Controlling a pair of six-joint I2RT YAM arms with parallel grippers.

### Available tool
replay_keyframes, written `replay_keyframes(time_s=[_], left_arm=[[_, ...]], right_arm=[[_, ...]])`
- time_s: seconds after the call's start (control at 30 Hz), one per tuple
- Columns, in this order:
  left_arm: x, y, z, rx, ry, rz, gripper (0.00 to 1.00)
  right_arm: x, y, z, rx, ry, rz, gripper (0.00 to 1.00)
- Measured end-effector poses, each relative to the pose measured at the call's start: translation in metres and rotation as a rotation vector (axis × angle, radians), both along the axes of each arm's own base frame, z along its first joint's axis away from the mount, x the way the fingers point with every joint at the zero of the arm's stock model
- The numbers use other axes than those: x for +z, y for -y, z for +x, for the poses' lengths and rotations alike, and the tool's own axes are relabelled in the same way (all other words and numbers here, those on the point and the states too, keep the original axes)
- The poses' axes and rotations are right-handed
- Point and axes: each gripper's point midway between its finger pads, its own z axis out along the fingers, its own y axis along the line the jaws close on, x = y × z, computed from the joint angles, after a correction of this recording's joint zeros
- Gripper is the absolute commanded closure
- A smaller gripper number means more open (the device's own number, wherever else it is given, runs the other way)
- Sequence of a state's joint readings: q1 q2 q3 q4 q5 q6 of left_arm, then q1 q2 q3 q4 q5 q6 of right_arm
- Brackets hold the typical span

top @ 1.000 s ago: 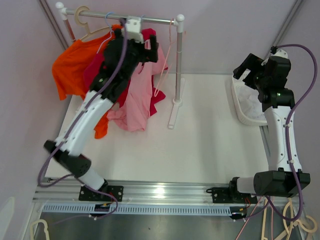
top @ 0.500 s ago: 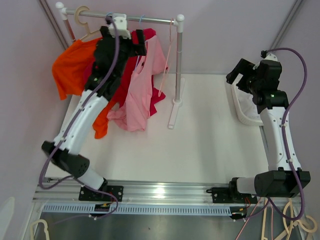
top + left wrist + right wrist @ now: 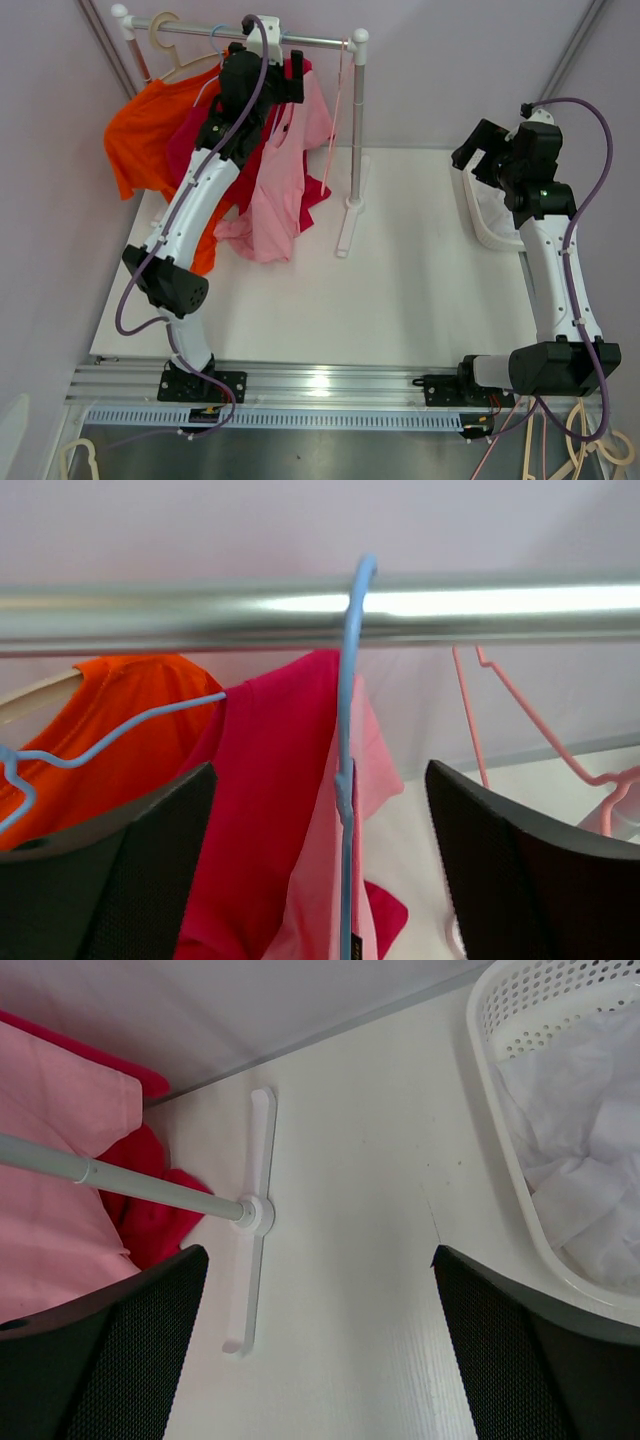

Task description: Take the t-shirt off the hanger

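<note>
Both claws stand spread wide, but your left gripper (image 3: 318, 800) has just come down to the rail (image 3: 150, 615) over the table's (image 3: 400, 300) far left corner, straddling the blue hanger (image 3: 345, 730) where the t-shirt (image 3: 260, 800) hangs ungrasped, while the right gripper (image 3: 320, 1260) idles.

White-and-black left arm (image 3: 200, 190) stretched far forward and high, black left gripper (image 3: 318, 780) level, jaws spread wide, white-and-black right arm (image 3: 555, 270) upright, black right gripper (image 3: 318, 1260) tipped downward, jaws wide apart

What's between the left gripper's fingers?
In the left wrist view, the blue hanger's neck, hooked over the rail, hangs untouched between the open left gripper's fingers.
</note>
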State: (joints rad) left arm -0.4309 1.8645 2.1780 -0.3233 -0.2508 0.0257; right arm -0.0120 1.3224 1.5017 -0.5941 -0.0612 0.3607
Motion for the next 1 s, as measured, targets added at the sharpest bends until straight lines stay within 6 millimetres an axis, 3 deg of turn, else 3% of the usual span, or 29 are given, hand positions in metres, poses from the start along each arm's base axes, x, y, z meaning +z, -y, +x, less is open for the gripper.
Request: replay_keyframes(time_s=[0.1,0.5,0.6,0.67,0.77,0.8,1.0], left_arm=[[0.006,-0.003,0.001,0.009,0.017,-0.009,0.28],[-0.005,-0.001,0.005,0.003,-0.012,-0.014,0.35],[-0.008,0.001,0.004,-0.012,-0.027,-0.027,0.56],[-0.01,0.003,0.004,-0.023,-0.037,-0.039,0.65],[-0.011,0.005,0.006,-0.038,-0.046,-0.053,0.94],[-0.011,0.006,0.006,-0.048,-0.049,-0.057,0.99],[-0.008,0.013,0.009,-0.092,-0.061,-0.062,0.99]], right_arm=[[-0.001,0.0,0.0,0.0,-0.002,0.0,0.01],[-0.001,0.0,0.0,0.003,-0.001,-0.006,0.01],[-0.001,0.0,0.0,0.003,-0.001,-0.006,0.0],[-0.001,0.0,0.0,0.002,-0.001,-0.006,0.01],[-0.001,0.0,0.0,0.002,-0.001,-0.006,0.01],[-0.001,0.0,0.0,0.003,-0.001,-0.006,0.0],[-0.002,0.0,-0.001,0.003,-0.003,-0.006,0.01]])
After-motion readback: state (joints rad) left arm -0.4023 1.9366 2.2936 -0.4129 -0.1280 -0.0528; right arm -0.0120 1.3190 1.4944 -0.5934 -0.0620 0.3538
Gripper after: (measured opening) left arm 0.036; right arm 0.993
